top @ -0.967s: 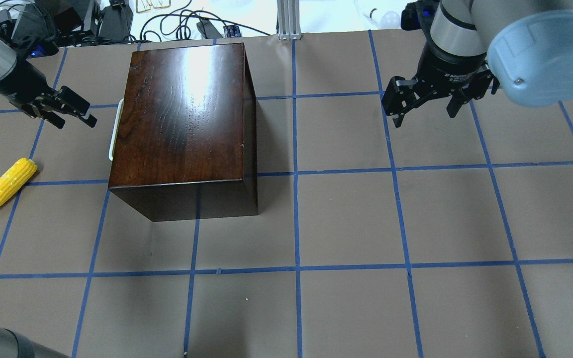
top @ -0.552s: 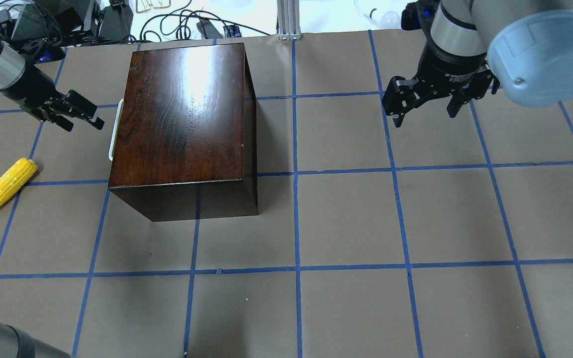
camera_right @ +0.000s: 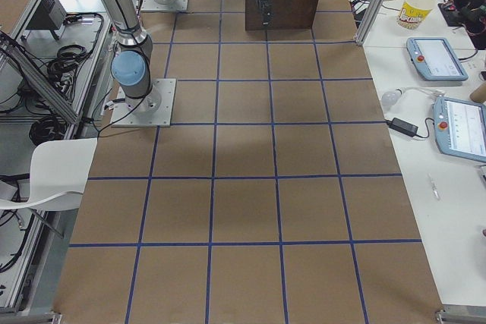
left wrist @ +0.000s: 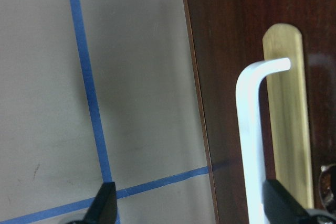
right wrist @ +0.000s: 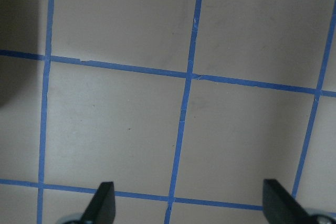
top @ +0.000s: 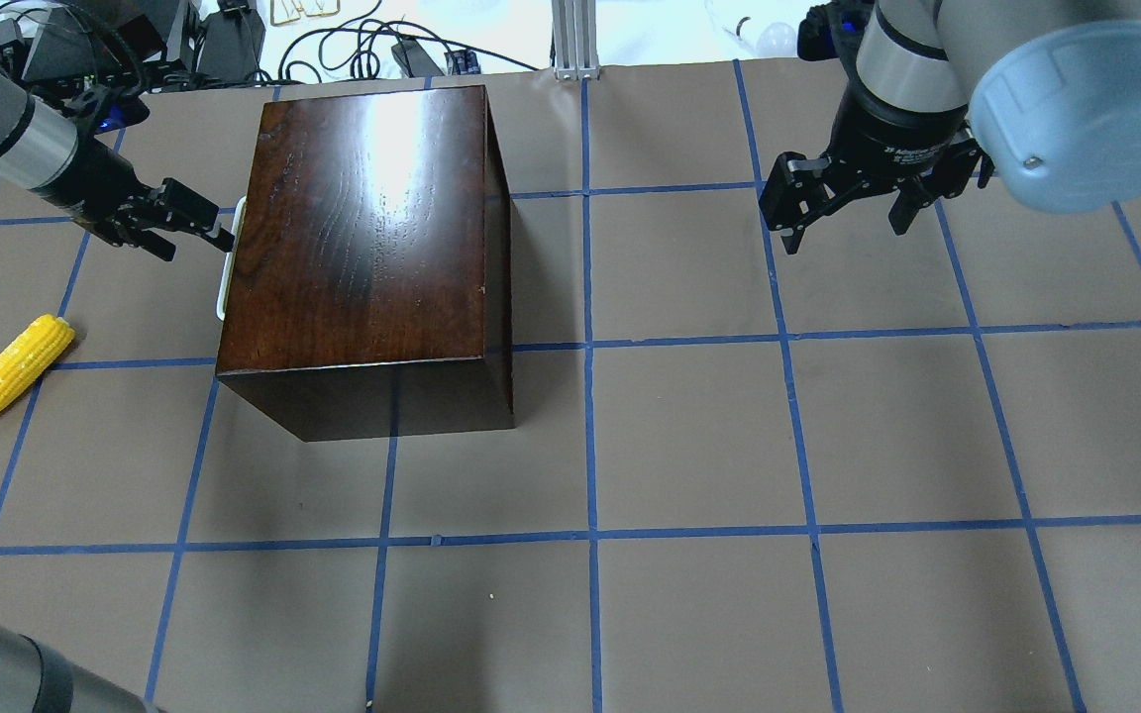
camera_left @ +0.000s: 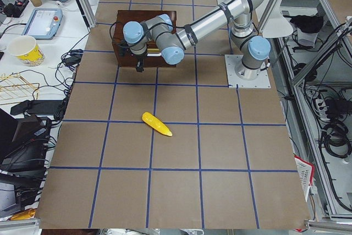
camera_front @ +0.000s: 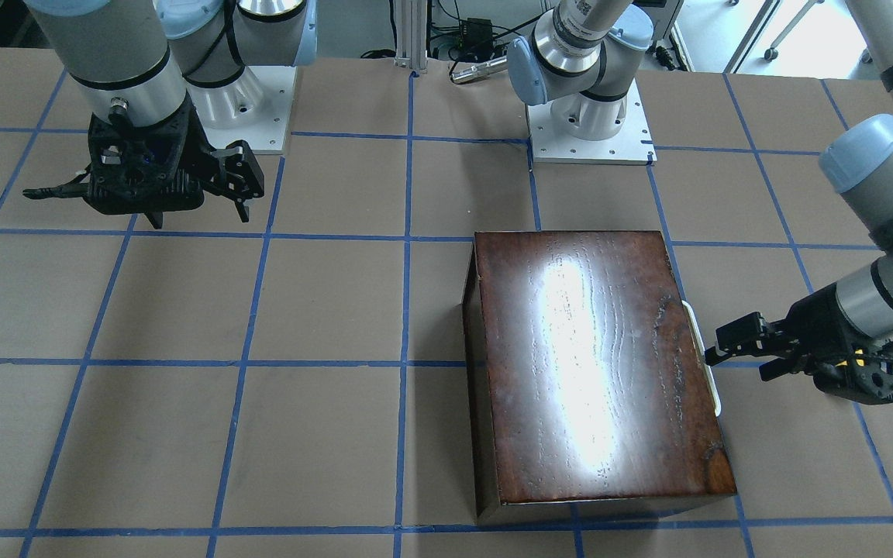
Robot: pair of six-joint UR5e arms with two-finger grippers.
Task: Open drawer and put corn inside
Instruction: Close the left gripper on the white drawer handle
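Note:
The glossy dark-brown box [top: 363, 228] stands on the table's left half with its drawer shut. The drawer's white curved handle [top: 225, 259] is on the box's left face. It also shows in the left wrist view [left wrist: 249, 129] against the dark front panel [left wrist: 231, 35]. My left gripper [top: 199, 246] is open, level with the handle's middle, its fingertips at the handle. In the wrist view the left gripper [left wrist: 191, 205] has the handle just inside its right finger. The yellow corn [top: 11, 371] lies on the table left of the box. My right gripper [top: 846, 233] is open and empty, far right.
Blue tape lines grid the brown table cover [top: 689, 436]. Cables and gear [top: 234, 40] lie beyond the far edge behind the box. The right wrist view shows only bare cover [right wrist: 121, 119] under the right gripper [right wrist: 190, 203].
My left gripper has moved right, from just left of the box to the drawer handle. The right arm, the box and the corn have not moved.

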